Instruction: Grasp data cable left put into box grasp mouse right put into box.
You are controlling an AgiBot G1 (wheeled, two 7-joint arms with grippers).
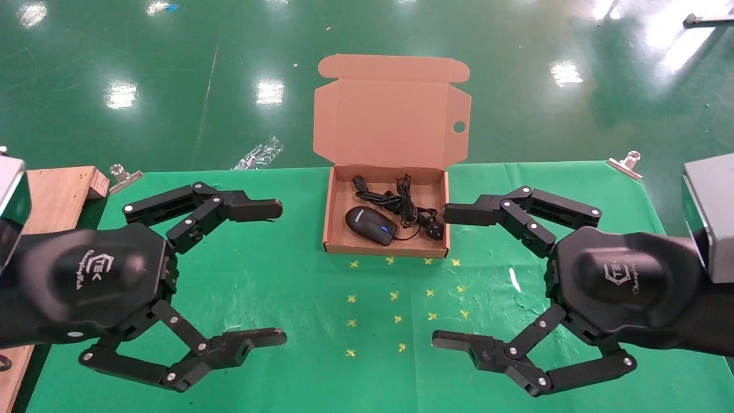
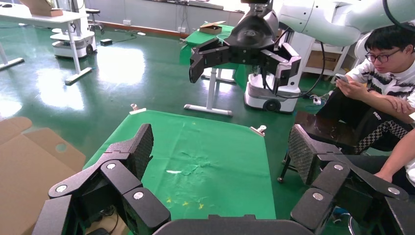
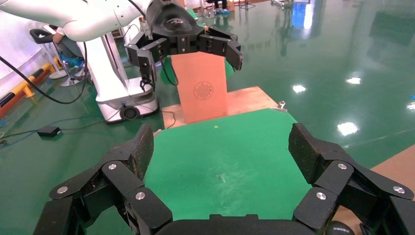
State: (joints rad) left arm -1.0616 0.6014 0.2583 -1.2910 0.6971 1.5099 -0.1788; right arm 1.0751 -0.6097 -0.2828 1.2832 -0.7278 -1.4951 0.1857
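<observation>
Green cloth covers the table (image 1: 275, 287), and at its far edge, centre of the head view, sits the box (image 1: 330, 221) with its lid standing open behind it, a round hole near the lid's right side. Inside lie both things: the mouse (image 1: 370, 225) towards the front left of the tray, and the cable (image 1: 395, 201) bundled behind and to the right of it, its plug (image 1: 433, 229) in the front right corner. Small yellow crosses (image 1: 394, 296) mark the cloth just in front of the box. At lower left the left gripper (image 1: 281, 274) hangs over the cloth, jaws spread wide and empty, pointing inward. At lower right the right gripper (image 1: 438, 276) mirrors it, jaws likewise wide apart and holding nothing. Each faces the other across the crosses, both short of the box. A wooden board (image 1: 54, 195) lies at the left edge.
</observation>
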